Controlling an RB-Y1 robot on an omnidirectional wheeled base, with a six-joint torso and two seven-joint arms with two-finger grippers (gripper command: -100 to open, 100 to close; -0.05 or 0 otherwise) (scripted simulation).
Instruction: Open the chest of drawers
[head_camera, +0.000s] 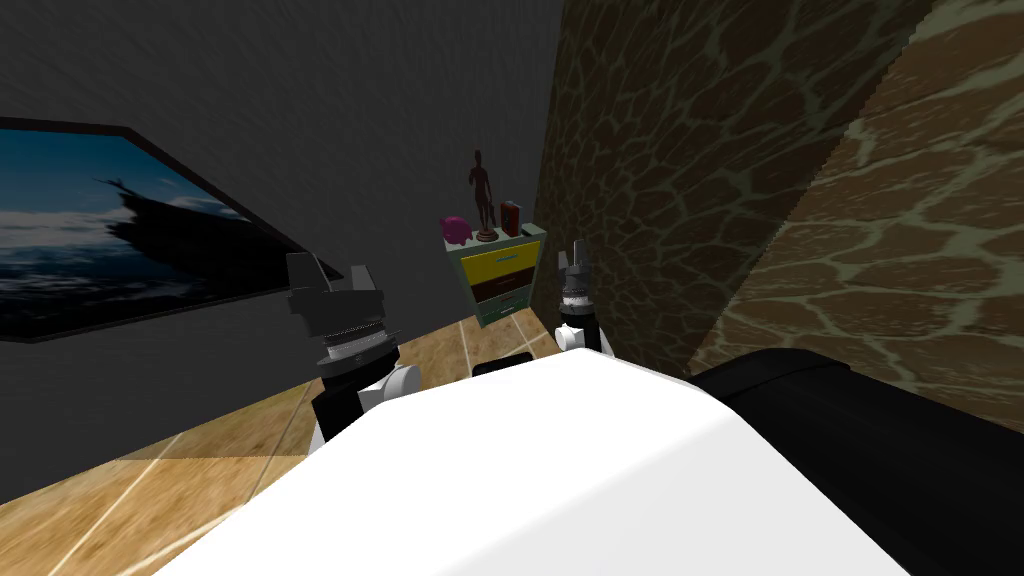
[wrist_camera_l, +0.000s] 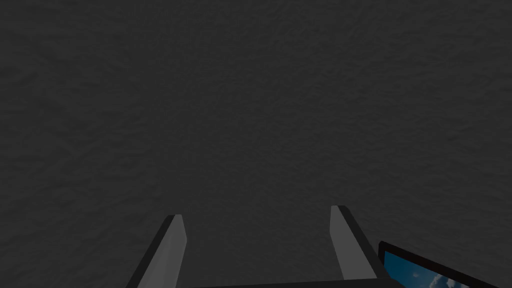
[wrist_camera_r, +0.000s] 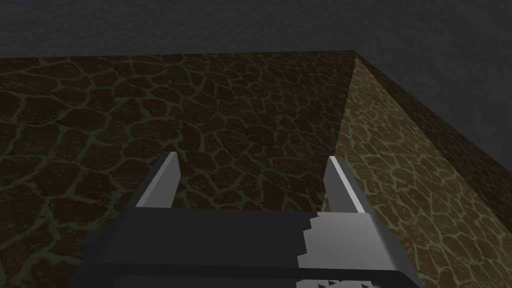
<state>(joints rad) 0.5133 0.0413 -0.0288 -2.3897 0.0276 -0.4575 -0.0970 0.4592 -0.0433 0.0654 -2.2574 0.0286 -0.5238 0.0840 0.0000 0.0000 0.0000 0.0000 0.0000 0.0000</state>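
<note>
Largest is the brown stone-patterned wall, running from 12 round to 4 o'clock in the head view, with a dark grey wall meeting it from 9 to 12 o'clock. Below them a tan wooden floor with pale seams stretches out toward 7 o'clock. At 9 o'clock a wide black-framed picture of sky and cloud hangs on the grey wall. The chest of drawers stands dead ahead at 12 o'clock, in the corner where the two walls meet, on the floor and well apart from both grippers. It is small, with a pale green frame and three stacked fronts: yellow on top, dark brown in the middle, green at the bottom. All three fronts look flush with the frame. The left gripper is raised at 9 o'clock of the chest, and its wrist view shows the fingers spread wide with nothing between them. The right gripper stands at 3 o'clock of the chest, close by the stone wall, its fingers likewise parted and empty. On the chest's top, a dark standing figurine sits between a pink piggy bank at its 9 o'clock and a small red object at its 3 o'clock.
</note>
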